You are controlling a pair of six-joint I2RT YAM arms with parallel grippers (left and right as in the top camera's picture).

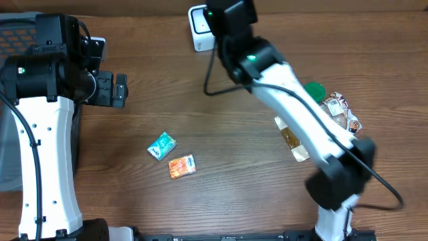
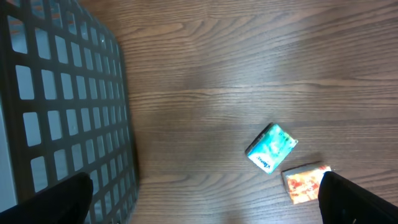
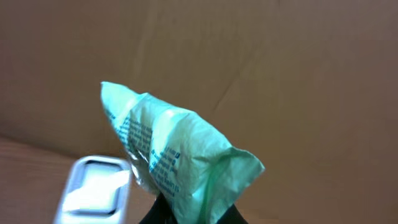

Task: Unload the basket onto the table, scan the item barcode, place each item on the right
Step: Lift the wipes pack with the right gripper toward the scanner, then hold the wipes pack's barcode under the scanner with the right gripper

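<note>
A teal packet lies just beside an orange packet on the wooden table.

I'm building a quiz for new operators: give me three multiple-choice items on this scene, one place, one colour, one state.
1. Where is the white scanner? A) at the table's far edge B) at its near edge C) at its middle
2. What colour is the packet in the right end effector? A) orange B) pale green C) black
3. How is the left end effector? A) open, empty B) shut on a packet C) shut, empty
Answers: 1 A, it stands by the back wall; 2 B, the right wrist view shows it; 3 A, fingers wide apart, nothing between.
</note>
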